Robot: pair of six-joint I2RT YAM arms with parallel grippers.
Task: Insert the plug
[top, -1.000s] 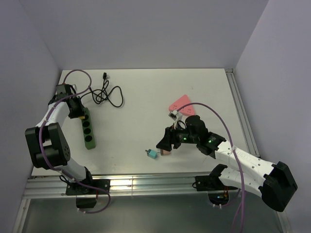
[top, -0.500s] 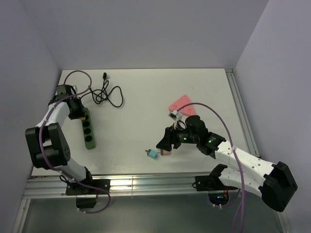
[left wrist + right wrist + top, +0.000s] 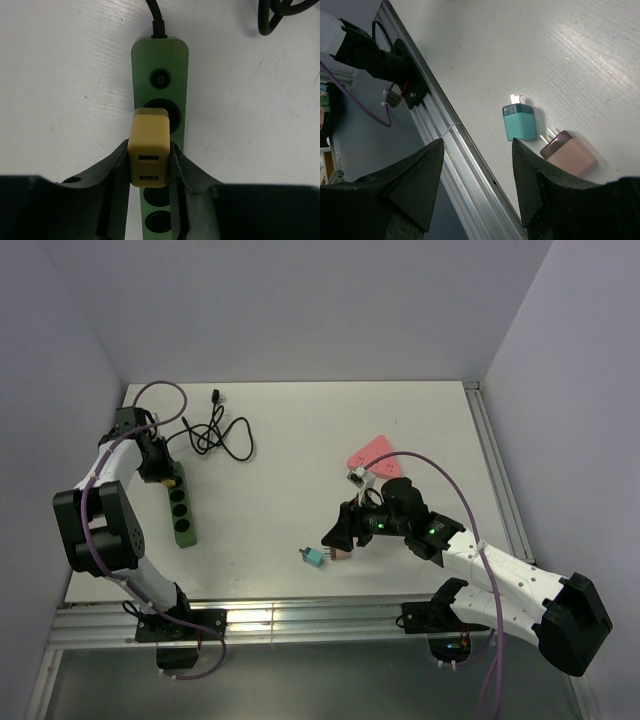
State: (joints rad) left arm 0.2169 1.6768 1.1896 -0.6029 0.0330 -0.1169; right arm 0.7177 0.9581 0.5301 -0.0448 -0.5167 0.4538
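Note:
My left gripper (image 3: 149,167) is shut on a yellow plug (image 3: 149,147) with two slots on its back. It holds the plug over the first round socket of the green power strip (image 3: 160,65), just below the strip's power button. I cannot tell how deep the prongs sit. In the top view the left gripper (image 3: 150,455) is at the far end of the strip (image 3: 184,512). My right gripper (image 3: 338,535) is open and empty, hovering over a teal plug (image 3: 520,122) and a pink plug (image 3: 570,152) that lie on the table.
The strip's black cable (image 3: 222,435) coils at the back left. A pink triangular piece (image 3: 372,453) lies right of centre. The metal rail (image 3: 450,150) runs along the table's near edge. Two more sockets (image 3: 159,220) show below the plug.
My left arm has shifted slightly while its gripper has stayed in place with the yellow plug. The right arm has not moved.

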